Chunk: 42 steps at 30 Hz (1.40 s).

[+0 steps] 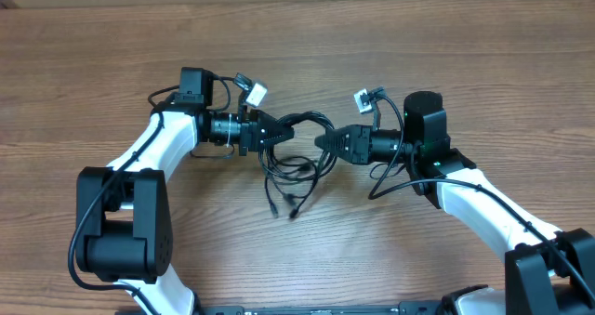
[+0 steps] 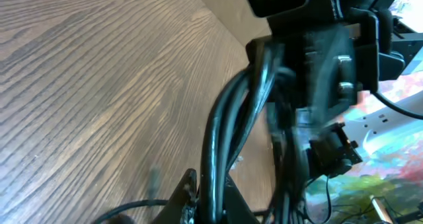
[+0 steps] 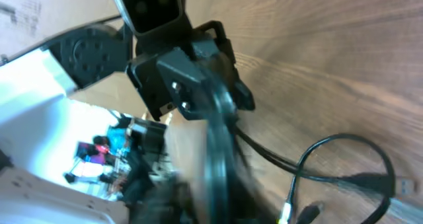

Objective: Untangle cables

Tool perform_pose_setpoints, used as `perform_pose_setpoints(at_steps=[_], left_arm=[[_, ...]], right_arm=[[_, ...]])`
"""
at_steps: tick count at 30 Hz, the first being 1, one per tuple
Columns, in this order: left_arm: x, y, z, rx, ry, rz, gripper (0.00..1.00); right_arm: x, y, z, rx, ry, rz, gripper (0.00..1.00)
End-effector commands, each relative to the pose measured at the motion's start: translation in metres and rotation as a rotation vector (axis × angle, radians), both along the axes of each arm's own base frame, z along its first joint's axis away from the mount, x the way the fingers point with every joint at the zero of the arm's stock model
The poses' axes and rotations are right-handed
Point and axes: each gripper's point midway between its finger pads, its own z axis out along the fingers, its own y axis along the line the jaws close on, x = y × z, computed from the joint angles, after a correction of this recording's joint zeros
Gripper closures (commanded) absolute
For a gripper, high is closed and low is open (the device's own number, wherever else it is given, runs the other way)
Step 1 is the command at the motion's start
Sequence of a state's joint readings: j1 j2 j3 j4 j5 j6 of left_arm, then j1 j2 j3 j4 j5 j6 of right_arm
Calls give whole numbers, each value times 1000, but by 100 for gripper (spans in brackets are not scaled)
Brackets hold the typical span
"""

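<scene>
Cables (image 1: 299, 163): black tangle mid-worktop (image 1: 93, 55). Long axis approx left-right where it stretches btwn the 2 pincers, w/ an arch on the far side and loops sagging toward the near edge. 2 loose plug ends (image 1: 272, 207) dangle above the wood, pointing at the near edge. Left pincer (image 1: 276, 132) is closed on the bundle's left side. Right pincer (image 1: 325, 141) is slightly open at its right side. They face each other, near. Left wrist view: approx 3 strands (image 2: 221, 118) run taut away from the fingers. Exact cable count can't be told.
</scene>
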<state>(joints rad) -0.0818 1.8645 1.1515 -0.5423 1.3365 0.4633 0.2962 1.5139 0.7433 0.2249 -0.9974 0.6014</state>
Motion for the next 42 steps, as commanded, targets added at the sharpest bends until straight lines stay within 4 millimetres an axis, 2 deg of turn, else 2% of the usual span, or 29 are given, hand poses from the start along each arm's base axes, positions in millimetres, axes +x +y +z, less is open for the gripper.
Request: perform_pose_setpoints(at_steps=[1,3,5,13,19,23,26,29,42], left_arm=[[2,0,-1,14,-27,2,96],[7,2,-6,47,-5,28,96],[13,5,-10,77,30,63,96],[26,17,-10,81,133,143,96],[40,24,-6,61,261,226,96],[40,24,-4,45,359,249,96],[36,21,7,-15,411,217,96],[35,18,39,-149,446,126,96],[41,18,54,-181,669,131,96]], right_arm=[[0,1,8,7,-30,3,42],[1,1,8,7,-29,0,13],[2,-1,8,6,-28,-5,8],[1,-3,3,-5,-1,-9,7],[4,-8,-12,-66,8,-50,7],[7,-10,-16,-91,-12,-61,7],[6,-8,-15,-101,-62,-42,7],[6,-8,-15,-123,-154,-13,7],[8,-7,-12,-144,-279,13,16]])
